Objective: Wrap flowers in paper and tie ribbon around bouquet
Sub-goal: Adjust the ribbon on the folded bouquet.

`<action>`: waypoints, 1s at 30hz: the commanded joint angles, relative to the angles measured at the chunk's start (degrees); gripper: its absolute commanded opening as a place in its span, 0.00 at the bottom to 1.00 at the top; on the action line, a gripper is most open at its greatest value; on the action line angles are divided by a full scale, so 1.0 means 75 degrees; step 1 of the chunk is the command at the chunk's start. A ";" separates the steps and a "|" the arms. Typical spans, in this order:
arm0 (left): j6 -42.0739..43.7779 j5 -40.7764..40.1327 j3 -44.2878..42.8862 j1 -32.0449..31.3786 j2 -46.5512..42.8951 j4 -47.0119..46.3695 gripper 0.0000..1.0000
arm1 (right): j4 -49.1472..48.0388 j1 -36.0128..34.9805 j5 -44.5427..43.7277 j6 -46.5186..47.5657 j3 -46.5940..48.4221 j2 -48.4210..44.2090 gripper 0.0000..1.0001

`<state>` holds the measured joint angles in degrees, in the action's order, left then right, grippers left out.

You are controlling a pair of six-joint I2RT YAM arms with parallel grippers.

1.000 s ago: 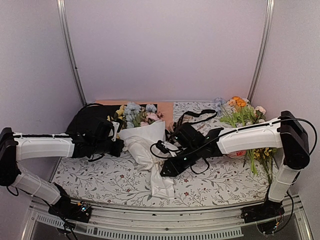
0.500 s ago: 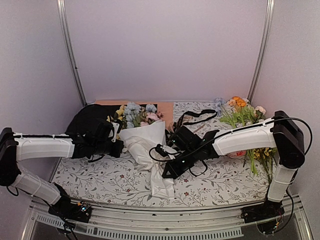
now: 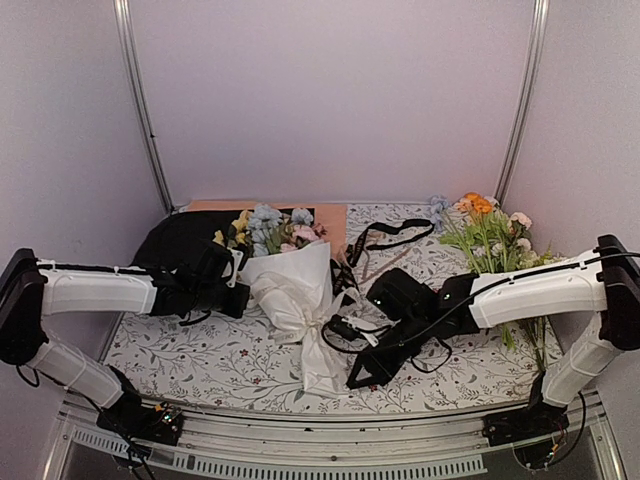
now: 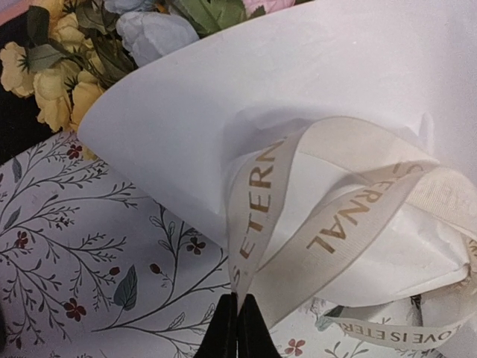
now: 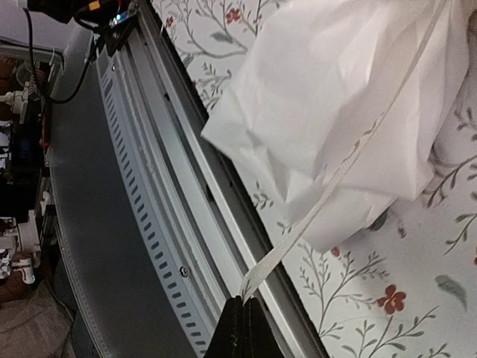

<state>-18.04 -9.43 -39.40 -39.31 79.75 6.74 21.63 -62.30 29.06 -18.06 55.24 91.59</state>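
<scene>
we see the left arm [image 3: 95, 290] and right arm [image 3: 530, 290] both stretched low and inward, wrists near the middle. the left gripper [image 4: 237, 332] is clamped tight on the ribbon [image 4: 261, 201], and the right gripper [image 5: 240, 328] pinches it too.

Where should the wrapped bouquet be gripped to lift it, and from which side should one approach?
Grip the bouquet at its narrow waist, where the ribbon gathers the paper: it is thinnest there and probably firmest. Come from above, closing across the cone's length. The blooms at the wide far end would crush; the loose tail at the near end would likely slip.
</scene>
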 commanded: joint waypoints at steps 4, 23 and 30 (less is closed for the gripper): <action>0.0101 -0.0011 -0.0185 -0.0090 0.0108 -0.0059 0.00 | -0.0056 -0.0329 0.1387 -0.0372 -0.1309 -0.0510 0.01; 0.1109 0.0344 0.0366 -0.0691 -0.2745 0.0807 0.83 | 0.0108 0.2306 0.1329 0.0436 -0.0156 -0.0691 0.55; 0.1158 0.0481 0.0669 -0.2716 -0.2472 0.0156 0.41 | -0.0999 0.2395 0.1100 0.0095 0.0987 0.0231 0.46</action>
<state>-10.39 -7.88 -36.60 -54.30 55.72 10.11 19.99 -43.94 38.81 -16.29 59.51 90.94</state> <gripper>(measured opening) 0.473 0.470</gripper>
